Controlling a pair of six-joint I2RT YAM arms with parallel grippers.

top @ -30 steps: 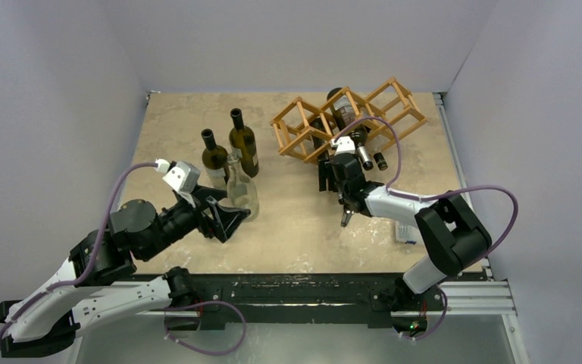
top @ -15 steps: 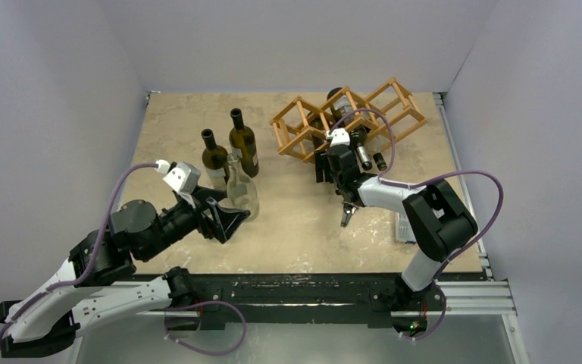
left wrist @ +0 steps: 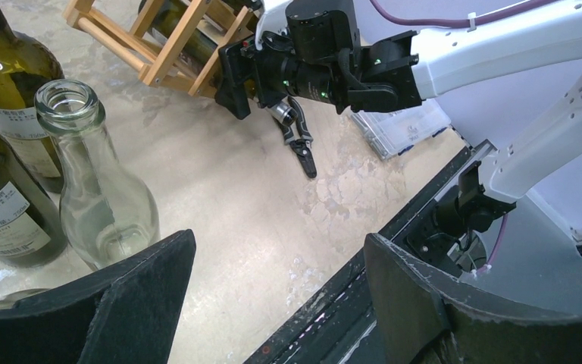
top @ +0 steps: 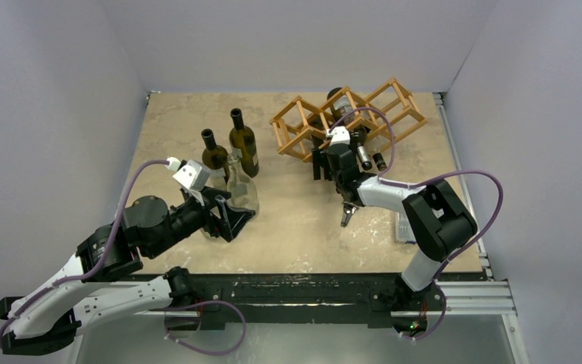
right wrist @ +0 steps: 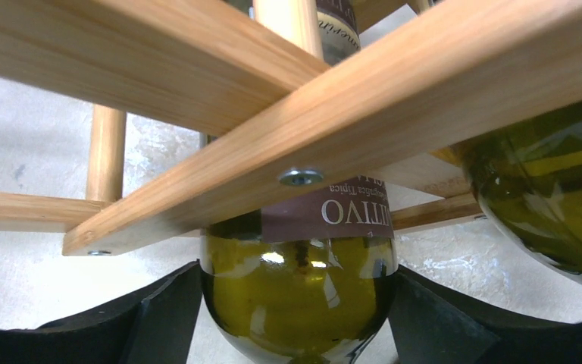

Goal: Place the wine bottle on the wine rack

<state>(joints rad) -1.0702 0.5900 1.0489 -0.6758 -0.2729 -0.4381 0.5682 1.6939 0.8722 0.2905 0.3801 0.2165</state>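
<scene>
The wooden wine rack (top: 348, 117) lies at the back right of the table; its bars (right wrist: 394, 98) fill the right wrist view. My right gripper (top: 320, 163) is at the rack's near side, open around the shoulder of a green wine bottle (right wrist: 299, 296) that lies inside a cell. The fingers are on either side of the glass. A second green bottle (right wrist: 546, 197) lies in the neighbouring cell. My left gripper (top: 231, 216) is open and empty, just in front of a clear glass bottle (top: 239, 186), which also shows in the left wrist view (left wrist: 95, 189).
Two dark green bottles (top: 214, 155) (top: 244, 144) stand behind the clear one. Black pliers (top: 346, 216) lie on the table under the right arm. A clear plastic box (top: 403, 227) sits near the right front edge.
My left arm has barely moved. My right gripper has shifted toward the rack with the bottle.
</scene>
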